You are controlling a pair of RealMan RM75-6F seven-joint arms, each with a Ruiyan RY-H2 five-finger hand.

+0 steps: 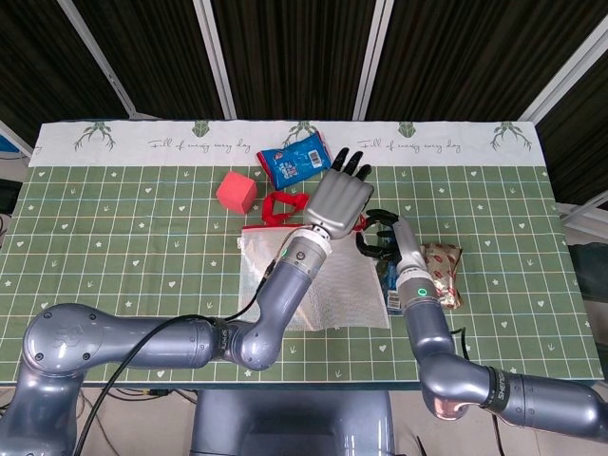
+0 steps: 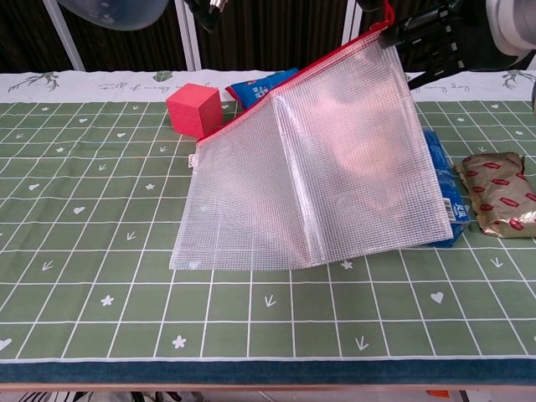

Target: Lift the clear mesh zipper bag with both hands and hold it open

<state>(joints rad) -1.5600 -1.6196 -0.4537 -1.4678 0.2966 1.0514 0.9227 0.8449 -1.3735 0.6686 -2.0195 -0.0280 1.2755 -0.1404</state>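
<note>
The right hand [image 2: 435,33] is pinching the bag [image 2: 335,176] at the right end of its red zipper edge and holding that corner up off the table [image 2: 100,251]. The bag is hanging at a slant in the chest view: the zipper edge is running down and to the left from the raised corner toward the red cube [image 2: 193,110], while the bottom edge is resting on the cloth. The lower right corner is lying over the blue pack [image 2: 444,180] beside the gold wrapper [image 2: 500,193].

The left hand [image 1: 340,198] is hovering flat above the bag's far edge in the head view, its fingers straight and together, pinching the bag's red strap. It is showing in the chest view only as dark fingertips at the top border, above the zipper line.

The relation that matters: the low, free end of the zipper edge is lying below and to the left of the left hand, near the cube, and the left hand is the nearer one to it. In my judgement the bag is only half lifted, with one corner secured. Opening the mouth will require the left hand to come down onto that edge and grip one side. The red strap [image 1: 282,206] is in the left hand.
</note>
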